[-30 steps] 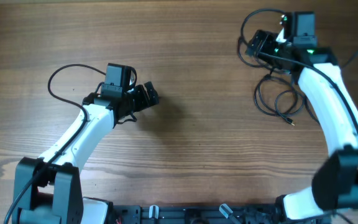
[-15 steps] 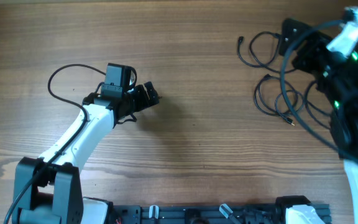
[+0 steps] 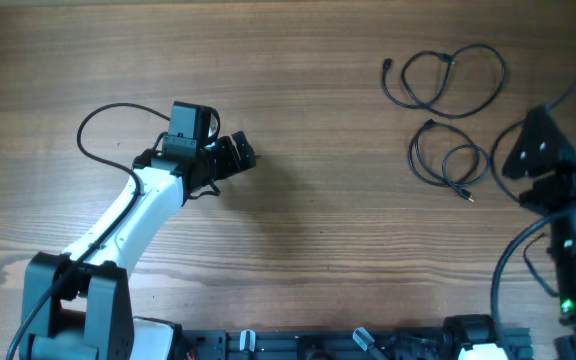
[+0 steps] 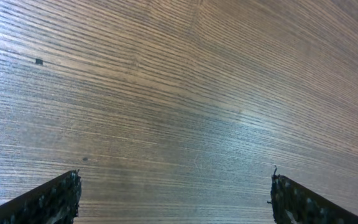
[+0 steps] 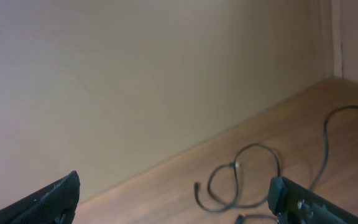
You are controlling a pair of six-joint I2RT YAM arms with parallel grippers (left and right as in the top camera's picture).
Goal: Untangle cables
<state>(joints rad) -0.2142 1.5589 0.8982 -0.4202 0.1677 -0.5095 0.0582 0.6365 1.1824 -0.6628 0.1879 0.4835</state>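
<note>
Wood-grain table (image 3: pixel 318 120) w/ glare patch (left wrist view), plain beige wall (image 5: pixel 135 81) behind.

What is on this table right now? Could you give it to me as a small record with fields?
table: bare wood
cables: three thin black curls at the far right, loose, seemingly apart, no knot visible
left gripper: open, empty, over bare wood, far from the cables
right gripper: open, empty, off the table, facing a wall, with cables low in its view
held: nothing
task state: cables look separated
</note>
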